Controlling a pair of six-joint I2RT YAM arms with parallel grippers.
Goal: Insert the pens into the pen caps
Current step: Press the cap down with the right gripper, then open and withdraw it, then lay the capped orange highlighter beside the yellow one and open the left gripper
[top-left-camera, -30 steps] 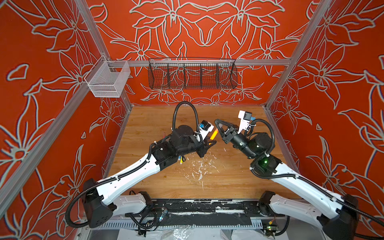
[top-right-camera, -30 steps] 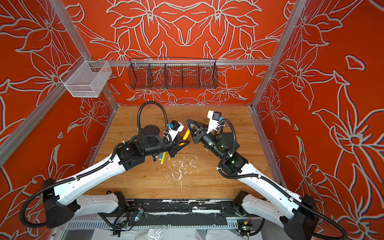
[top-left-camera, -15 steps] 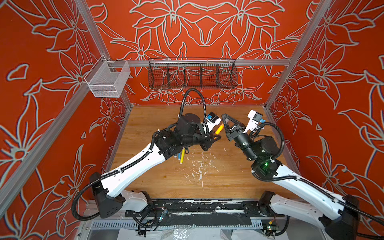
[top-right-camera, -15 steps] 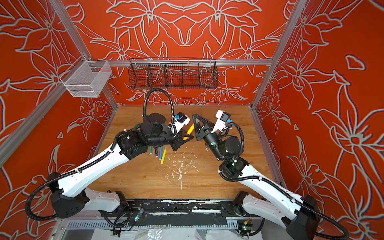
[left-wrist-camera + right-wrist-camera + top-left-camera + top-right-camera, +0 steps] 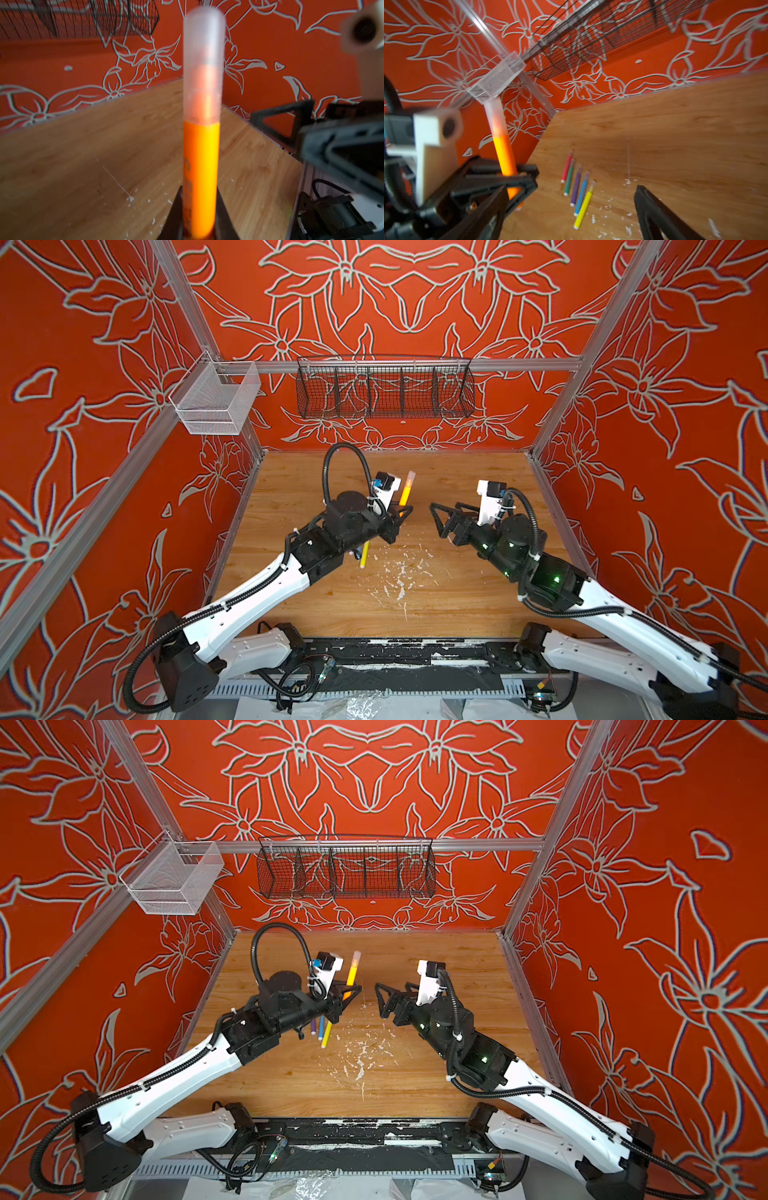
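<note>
Five pens lay in a row on the surface, mid-frame in a top view, while the left hand clamped the sixth, an orange pen, upright under one clear cap, and the right hand gaped wide, empty.

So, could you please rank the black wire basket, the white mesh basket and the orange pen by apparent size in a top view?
1. black wire basket
2. white mesh basket
3. orange pen, clearly smallest, even though it is raised nearer the camera.

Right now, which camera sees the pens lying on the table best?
The right wrist view: five pens lie in a row, uncovered. In both top views the left arm partly hides them. The left wrist view shows only the orange pen.
</note>
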